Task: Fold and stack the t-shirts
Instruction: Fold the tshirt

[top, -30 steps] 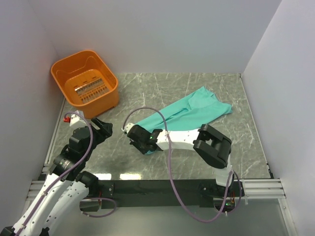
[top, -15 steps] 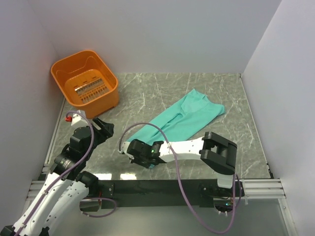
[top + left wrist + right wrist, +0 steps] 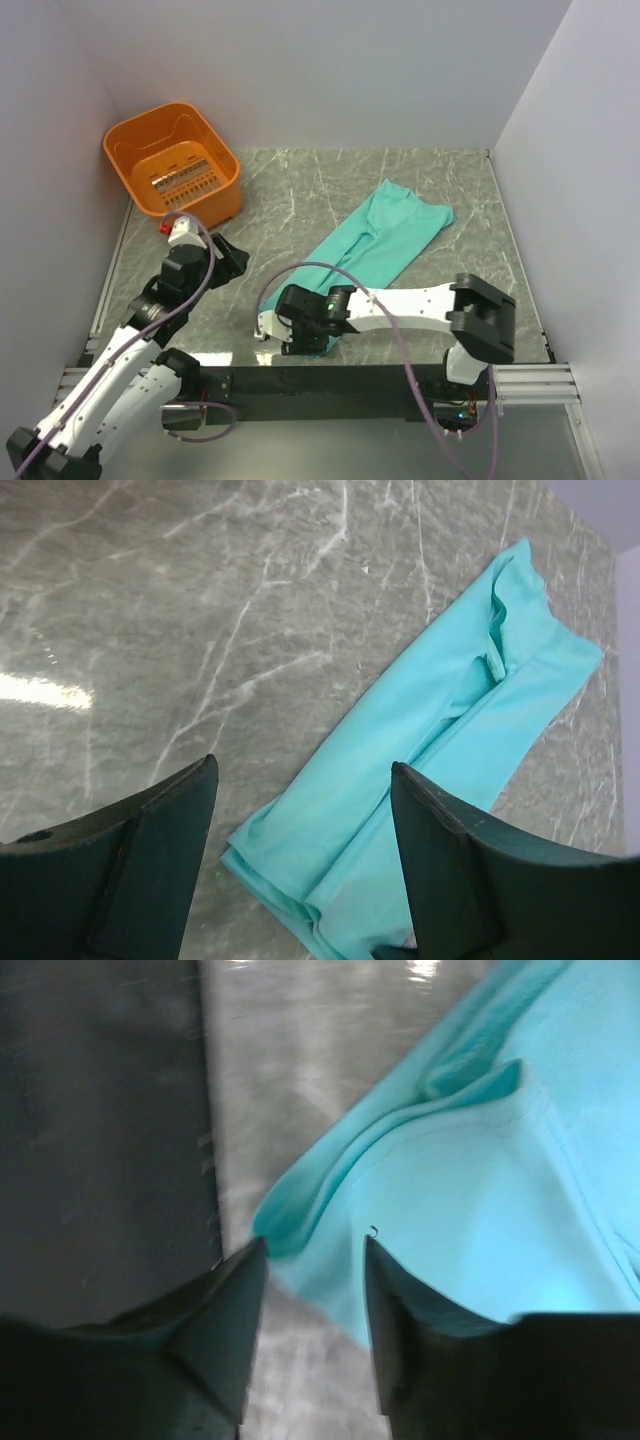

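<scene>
1. The t-shirt (image 3: 385, 235), soft teal cloth bunched into a long creased strip, is lying diagonally across the veined grey marble-look bench (image 3: 300, 185).
2. The right gripper (image 3: 312, 1245) is hovering over the strip's near folded corner, its dark wedge-shaped jaws parted.
3. The left gripper (image 3: 302, 770) is hanging with its jaws spread wide and empty.
4. An orange slotted plastic basket (image 3: 212, 200) is sitting at the far-left corner.

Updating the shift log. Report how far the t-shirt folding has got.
Done: one t-shirt lies on the table as a long, narrow strip, seemingly folded lengthwise. In hand: the right gripper sits at its near end, jaws apart, nothing pinched; the left gripper hovers open, empty. Left: fold it short and stack; no stack or second shirt shows.
</scene>
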`<state>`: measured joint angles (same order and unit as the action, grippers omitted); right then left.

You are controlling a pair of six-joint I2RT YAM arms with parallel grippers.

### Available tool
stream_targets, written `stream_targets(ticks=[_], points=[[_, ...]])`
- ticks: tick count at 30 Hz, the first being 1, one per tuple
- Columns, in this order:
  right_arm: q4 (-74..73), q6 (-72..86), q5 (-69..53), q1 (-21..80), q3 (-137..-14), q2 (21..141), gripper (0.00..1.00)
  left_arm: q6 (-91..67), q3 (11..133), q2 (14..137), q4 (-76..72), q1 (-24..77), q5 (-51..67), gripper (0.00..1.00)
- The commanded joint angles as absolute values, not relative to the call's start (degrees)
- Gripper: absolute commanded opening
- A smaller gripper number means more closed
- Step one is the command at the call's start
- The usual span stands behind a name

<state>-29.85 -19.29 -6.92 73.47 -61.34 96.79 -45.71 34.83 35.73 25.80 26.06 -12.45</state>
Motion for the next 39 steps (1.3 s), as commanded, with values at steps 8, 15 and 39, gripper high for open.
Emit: stream_targets(ticks=[8,15,39], points=[[-43.51,-37.71,-26.7,48.58,-63.82,76.74,0.6,-38.68,41.73,56.93,8.37,26.19,-1.24,0.73],[-24.91,-20.06,-27.51,16.76,-56.18,66.54,0.63,-30.08,55.95,79.69,2.99,29.0,3.07,0.7],[-20.21,-0.97,-34.62,-11.07,-55.63,76.11,0.61,-30.58,122.16,142.46,10.81,33.48,20.31,0.59]])
